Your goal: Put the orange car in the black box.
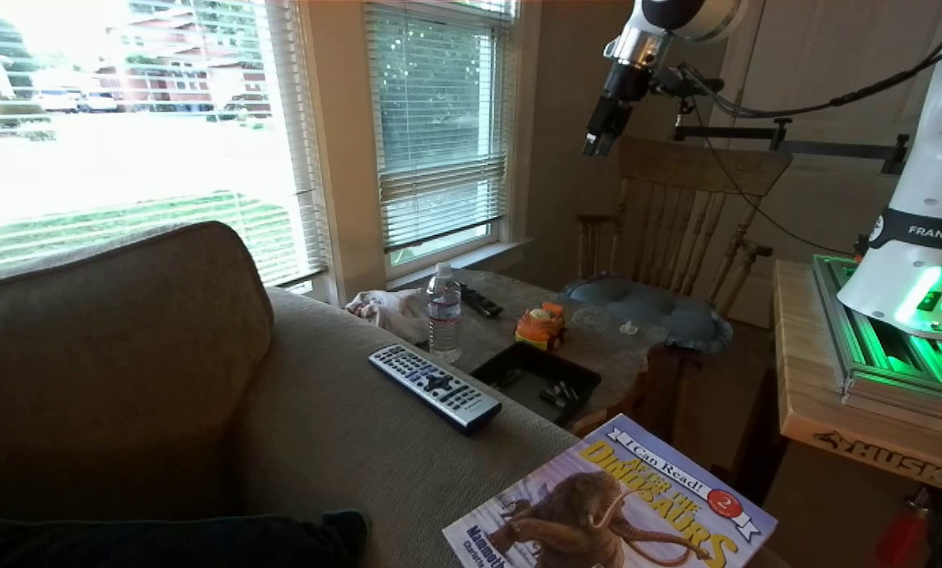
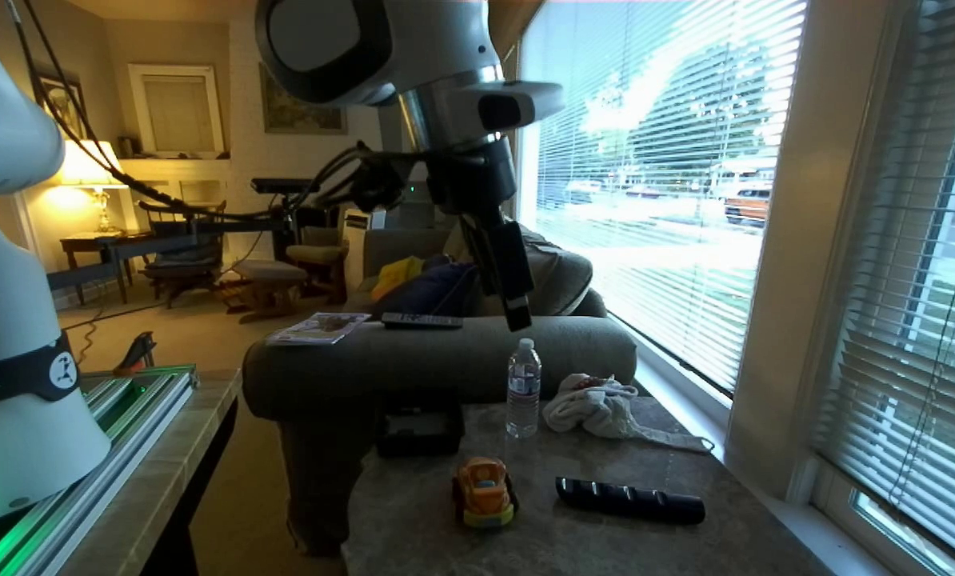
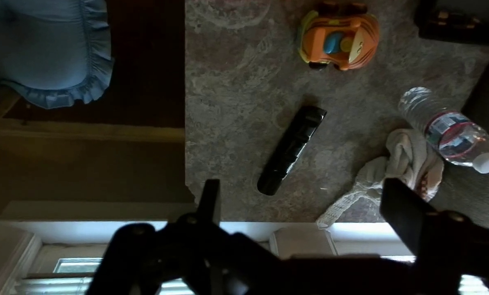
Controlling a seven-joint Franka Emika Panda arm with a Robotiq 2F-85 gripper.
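The orange car [image 1: 540,325] stands on the small stone-look table; it also shows in an exterior view [image 2: 485,494] and at the top of the wrist view [image 3: 338,43]. The black box [image 2: 420,444] lies on the table beside the sofa arm, near the car; several small dark items lie in it [image 1: 554,364]. Only its corner shows at the wrist view's top right [image 3: 453,36]. My gripper [image 3: 302,186] is open and empty, its fingers wide apart. It hangs high above the table in both exterior views [image 1: 597,146] [image 2: 517,314], away from the car.
A water bottle [image 2: 523,392] stands upright by the box. A pale cloth [image 2: 593,408] and a long black ridged object [image 3: 291,149] lie on the table. A silver remote [image 1: 435,385] and a book [image 1: 613,497] lie on the sofa arm. A cushioned chair [image 1: 652,308] stands behind.
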